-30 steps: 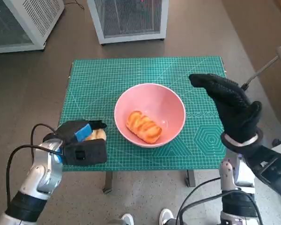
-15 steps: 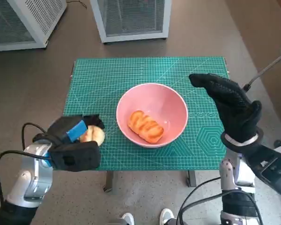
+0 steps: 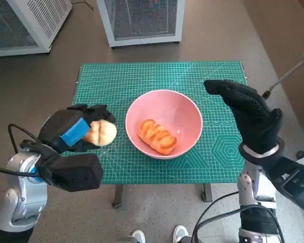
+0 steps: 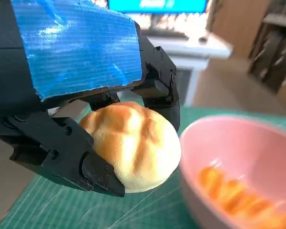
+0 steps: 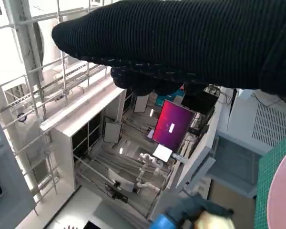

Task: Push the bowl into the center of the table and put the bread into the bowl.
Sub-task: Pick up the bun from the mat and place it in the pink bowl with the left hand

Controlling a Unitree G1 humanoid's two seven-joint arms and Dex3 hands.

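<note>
The left hand (image 3: 73, 132) grips a pale round bun (image 3: 101, 133), its black fingers (image 4: 66, 152) wrapped round the bun's sides, as the left wrist view shows plainly. In the head view the bun seems to be off the green mat (image 3: 116, 81), just beside the bowl's left rim, though the height is hard to judge from above. The pink bowl (image 3: 185, 114) sits near the middle of the counter and holds a glazed, striped bread (image 3: 156, 136) lying on its bottom. The right hand (image 3: 245, 114) hovers over the counter's right part, beside the bowl, apart from it; its gloved fingers are stretched out and it holds nothing. In the right wrist view the glove (image 5: 181, 43) crosses the top as a dark band, with shelving and a bright screen (image 5: 170, 126) behind.
</note>
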